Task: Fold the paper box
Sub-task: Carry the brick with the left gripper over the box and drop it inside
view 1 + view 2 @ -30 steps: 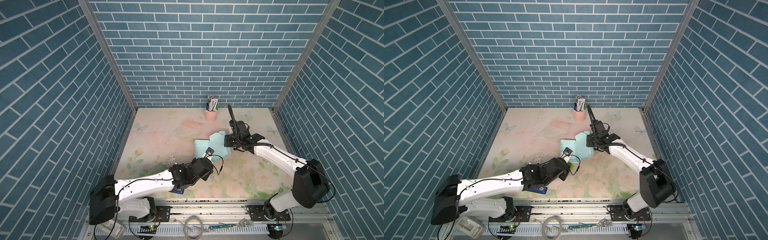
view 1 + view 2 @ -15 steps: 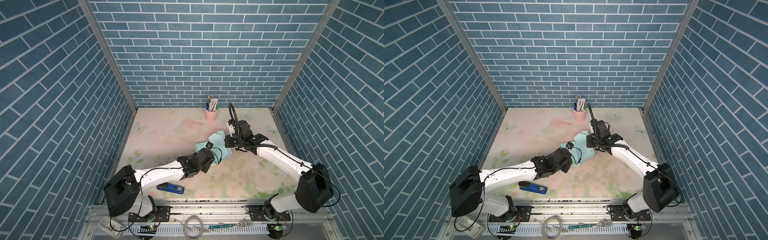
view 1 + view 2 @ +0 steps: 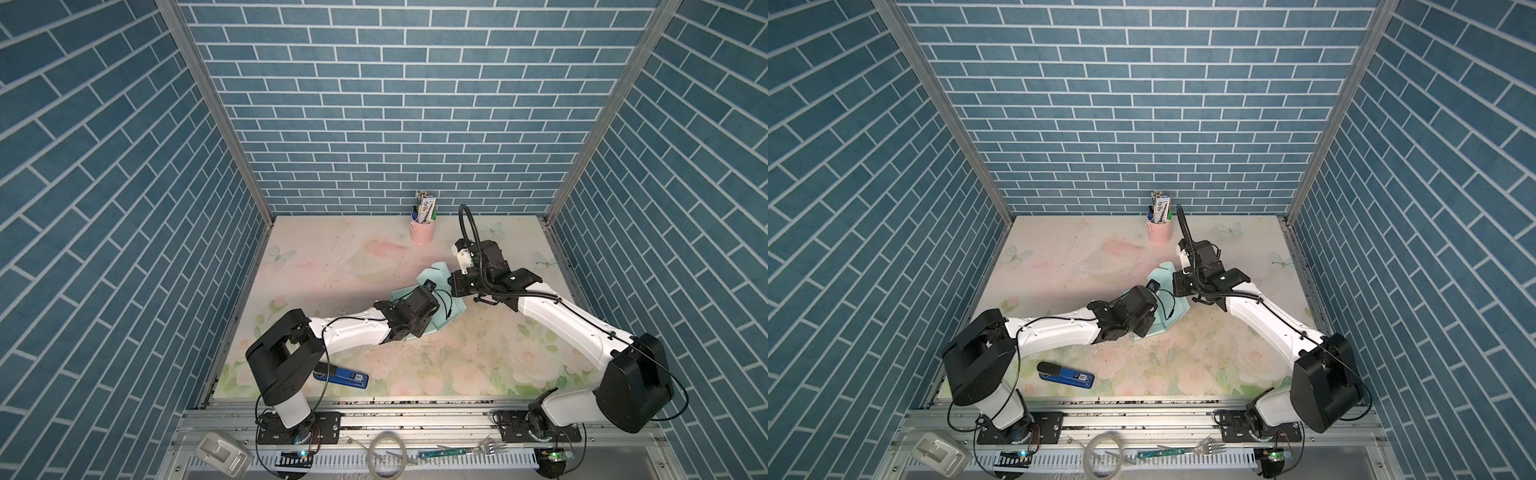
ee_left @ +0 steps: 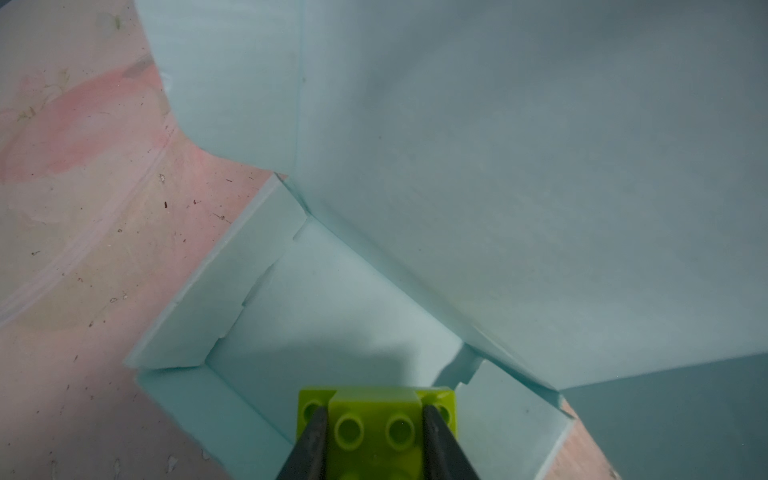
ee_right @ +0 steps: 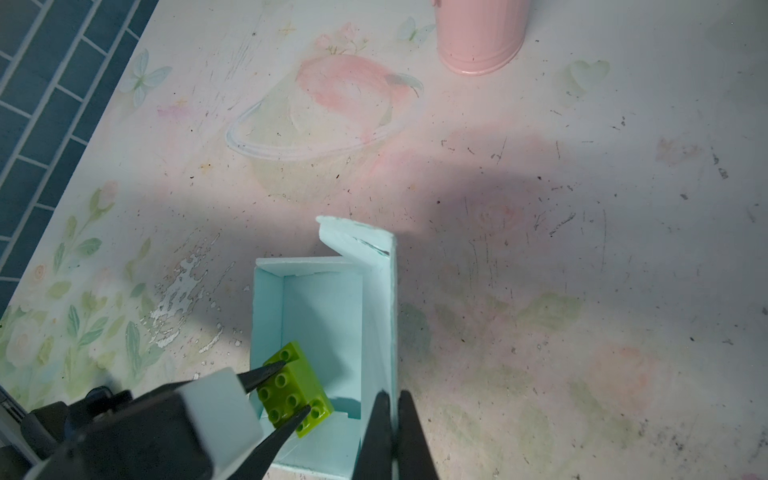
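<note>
paper box sits just 3 o'clock of table centre in a top view, tray formed, lid panel upright. right gripper, in from 3 o'clock, jaws pinched on the lid edge, likely to hold it open. left gripper, from 8 o'clock, pinches green brick over the tray, probably loading it before closing.

Paper box: uniform pale mint, unprinted. Toy brick: lime green. Counter: pastel floral print in pink, cream and soft green, with butterflies and a ringed-planet motif; dark specks throughout and one patch of flaked white. Cup: plain pink. Stapler: blue body, black end, small white label. Walls: teal-blue brick pattern with white joints.
</note>
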Controlling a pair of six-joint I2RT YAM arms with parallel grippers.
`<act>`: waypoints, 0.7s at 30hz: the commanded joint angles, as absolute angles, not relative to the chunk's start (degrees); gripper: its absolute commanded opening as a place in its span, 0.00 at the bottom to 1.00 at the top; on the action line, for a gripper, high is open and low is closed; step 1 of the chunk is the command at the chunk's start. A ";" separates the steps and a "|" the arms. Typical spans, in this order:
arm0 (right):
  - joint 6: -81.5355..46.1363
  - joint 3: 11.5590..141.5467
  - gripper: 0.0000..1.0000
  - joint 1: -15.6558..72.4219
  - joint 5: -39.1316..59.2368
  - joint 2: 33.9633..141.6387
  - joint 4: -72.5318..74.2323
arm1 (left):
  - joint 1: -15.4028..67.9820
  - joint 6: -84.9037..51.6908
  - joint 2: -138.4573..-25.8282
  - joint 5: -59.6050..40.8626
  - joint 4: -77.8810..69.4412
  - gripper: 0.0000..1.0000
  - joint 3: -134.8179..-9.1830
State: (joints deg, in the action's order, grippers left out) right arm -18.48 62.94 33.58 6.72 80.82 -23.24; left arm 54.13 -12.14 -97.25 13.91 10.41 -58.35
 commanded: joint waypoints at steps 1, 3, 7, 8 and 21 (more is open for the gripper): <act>-15.42 63.54 0.00 33.45 7.82 79.58 -25.25 | 53.10 -11.60 -98.98 13.78 8.77 0.39 -60.20; -15.05 63.86 0.00 33.45 8.10 79.95 -25.53 | 52.75 -11.60 -100.00 13.90 8.29 0.41 -60.46; -14.34 64.59 0.00 33.39 8.09 80.66 -26.61 | 52.42 -11.89 -101.57 13.82 6.74 0.47 -60.47; -14.11 64.88 0.00 33.46 8.10 80.81 -26.88 | 52.42 -12.10 -101.74 13.80 6.57 0.49 -60.55; -9.71 68.84 0.00 33.39 6.25 83.45 -31.02 | 50.95 -12.66 -85.94 12.02 7.33 0.67 -55.47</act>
State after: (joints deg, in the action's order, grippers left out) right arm -13.10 66.87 33.58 7.05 82.59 -28.73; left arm 51.88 -12.60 -88.44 12.27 6.96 -57.36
